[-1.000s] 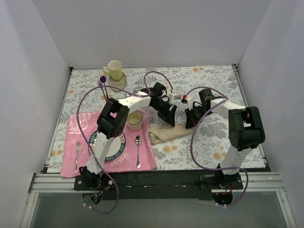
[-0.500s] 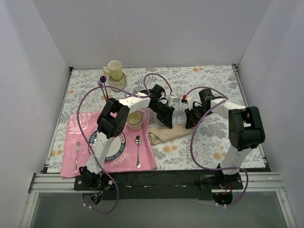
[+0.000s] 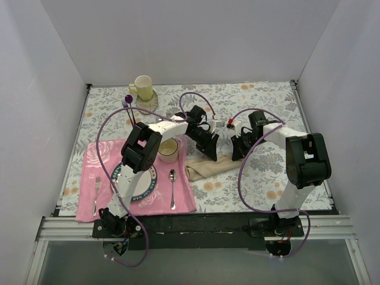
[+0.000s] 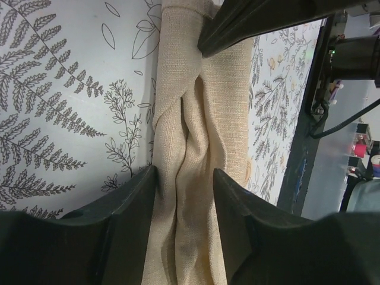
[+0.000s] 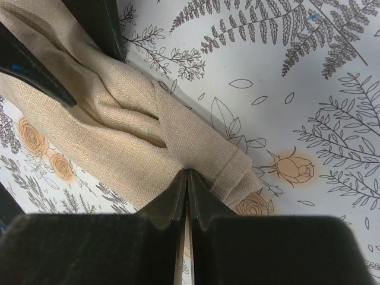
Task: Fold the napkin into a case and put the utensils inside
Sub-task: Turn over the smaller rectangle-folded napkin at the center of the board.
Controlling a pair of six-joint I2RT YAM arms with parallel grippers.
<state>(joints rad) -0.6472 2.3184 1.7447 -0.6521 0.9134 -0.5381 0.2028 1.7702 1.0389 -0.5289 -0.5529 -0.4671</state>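
- Spreading over the desk (image 3: 267, 184) is a grey floral cloth. A pink placemat (image 3: 89, 155) lies at its left, right beside the work.
- The napkin (image 3: 209, 168) lies mid-desk, just right of the placemat. It is already gathered into a narrow oblong with overlapping lengthwise folds, close to a case, though no open mouth shows.
- The left arm (image 3: 169, 126) has slid a little leftward along the napkin over the last second and now sits over its middle. The left jaws stand part-way apart, astride the bunched central folds. From the wrist view I cannot tell whether they pinch the cloth or merely rest against it.
- The right arm (image 3: 276, 130) has not shifted. The right jaws are clenched, with their tips meeting at the napkin's long edge near its right end, so they look to be pinning the cloth while the other side works.
- The napkin's outline has barely altered. The shift therefore looks like a re-grip or a smoothing of the fold, not a new fold.
- The spoon (image 3: 172, 189) and fork (image 3: 96, 195) lie untouched on the placemat, the spoon nearer the napkin. Loading them is not yet begun, and it will need an opening held apart.
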